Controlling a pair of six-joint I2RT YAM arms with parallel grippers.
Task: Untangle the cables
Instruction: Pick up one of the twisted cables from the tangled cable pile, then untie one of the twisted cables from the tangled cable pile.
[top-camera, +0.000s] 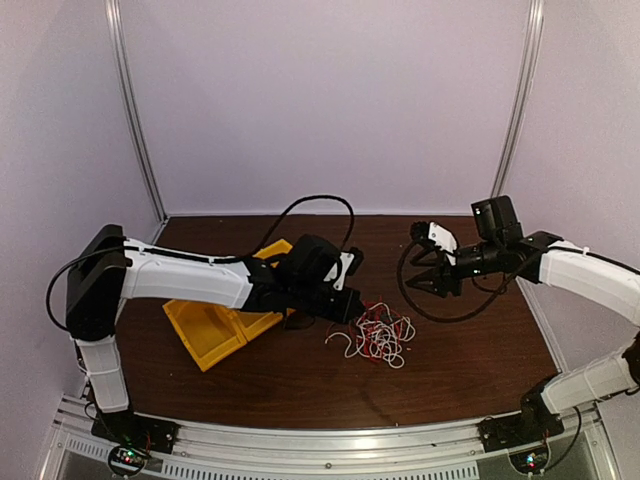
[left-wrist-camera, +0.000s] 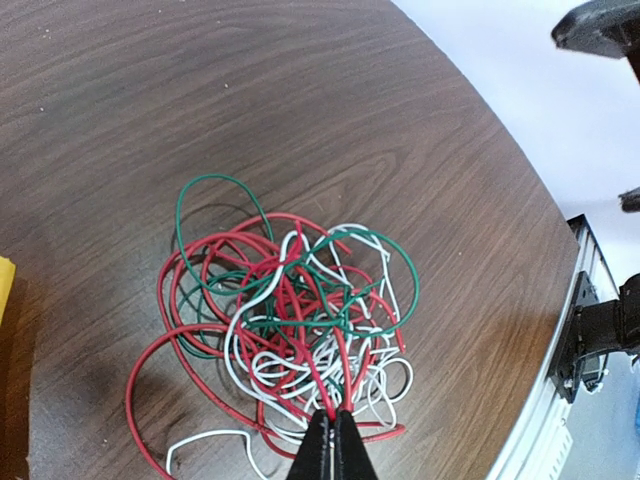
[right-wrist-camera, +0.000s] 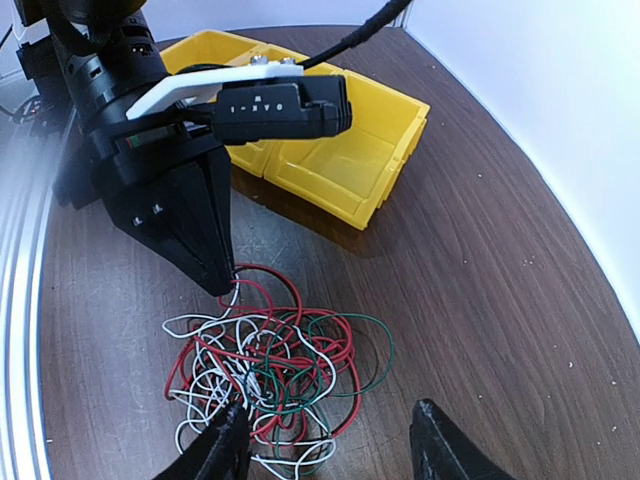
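Left gripper (left-wrist-camera: 332, 420) pinches cables (left-wrist-camera: 290, 320) (tangled).

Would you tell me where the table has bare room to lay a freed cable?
Bare wood runs along the near edge of the table, between the cables and the arm bases, and right of the cables toward its right edge. The middle is crowded: yellow bins, the left end effector shut on the cables, the open right end effector close by.
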